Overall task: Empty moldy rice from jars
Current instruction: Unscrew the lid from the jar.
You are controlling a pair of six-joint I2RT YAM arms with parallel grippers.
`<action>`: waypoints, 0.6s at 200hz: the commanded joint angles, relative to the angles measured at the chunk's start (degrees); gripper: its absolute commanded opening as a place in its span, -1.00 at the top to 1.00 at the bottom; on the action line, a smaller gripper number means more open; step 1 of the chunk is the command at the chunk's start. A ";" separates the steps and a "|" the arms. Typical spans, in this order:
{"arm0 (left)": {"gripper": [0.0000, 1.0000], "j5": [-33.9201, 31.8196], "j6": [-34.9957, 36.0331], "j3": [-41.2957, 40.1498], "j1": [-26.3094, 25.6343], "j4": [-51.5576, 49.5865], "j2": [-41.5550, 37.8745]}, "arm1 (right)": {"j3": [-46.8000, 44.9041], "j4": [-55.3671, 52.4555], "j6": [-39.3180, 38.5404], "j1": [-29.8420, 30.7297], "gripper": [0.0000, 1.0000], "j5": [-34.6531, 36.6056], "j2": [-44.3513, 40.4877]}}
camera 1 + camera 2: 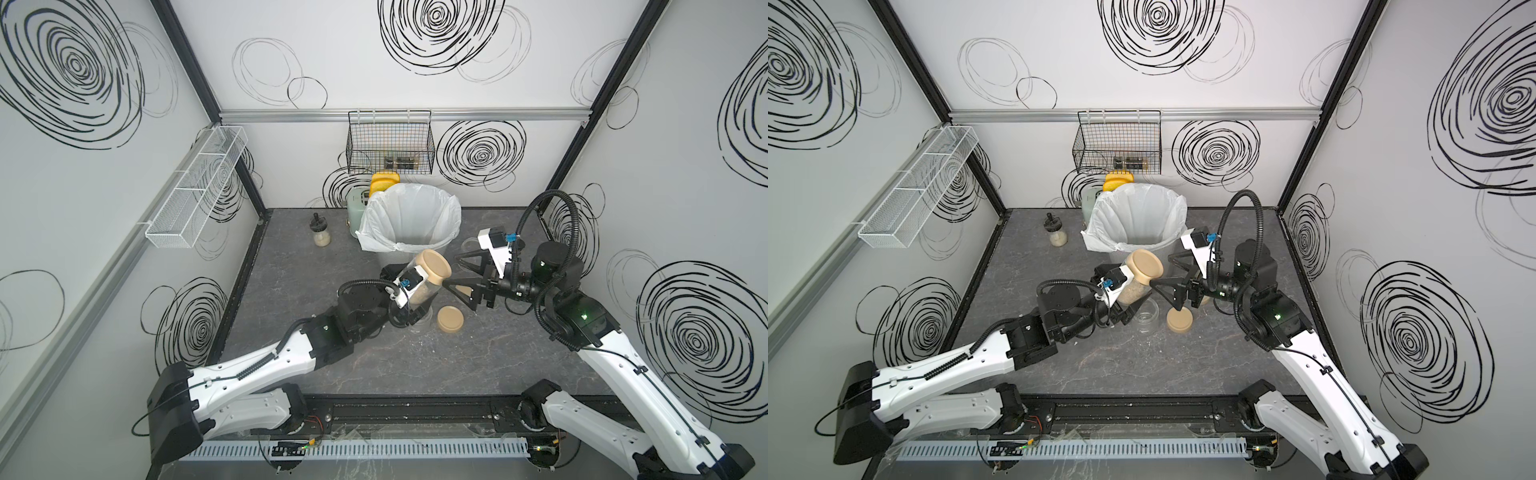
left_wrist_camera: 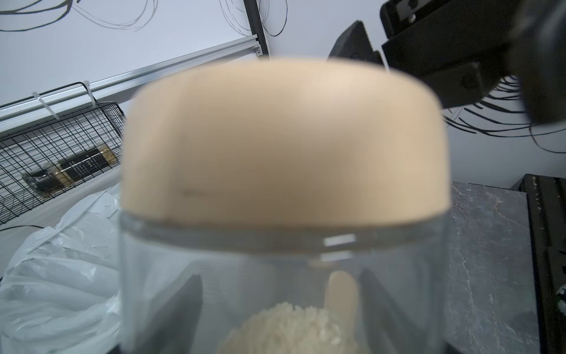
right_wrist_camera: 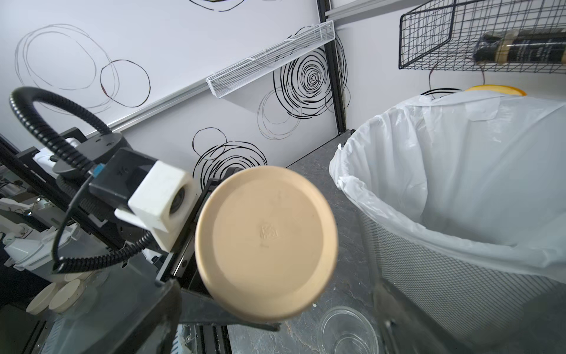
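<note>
Bin mouth: we find the bin point(image 1: 454, 226) open on top, with nothing over it.
Near rim: the held jar point(image 1: 426, 282), tilted in the left gripper point(image 1: 409, 293), crowds it.
Beside that jar: the right gripper point(image 1: 454, 271) stands close, jaws spread.
Below: an empty jar point(image 1: 1146, 316) and a loose lid point(image 1: 450, 319) take up table point(image 1: 415, 370).
Front: bare between our arms.
Back: a bottle point(image 1: 321, 233) stands left of the bin; a wire basket point(image 1: 390, 145) hangs above.

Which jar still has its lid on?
The raised jar in the left gripper, holding rice; the other jar, below it, stands open and empty.
</note>
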 commanded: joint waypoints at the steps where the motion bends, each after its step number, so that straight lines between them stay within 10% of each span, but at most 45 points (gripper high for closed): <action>1: -0.14 -3.60 1.79 0.47 -0.74 11.69 -0.08 | 0.00 5.04 2.68 -0.14 -0.96 0.06 0.18; 120: -0.15 -1.72 0.68 2.08 -2.66 14.25 3.65 | -0.19 6.85 3.77 0.31 -0.96 -0.95 3.68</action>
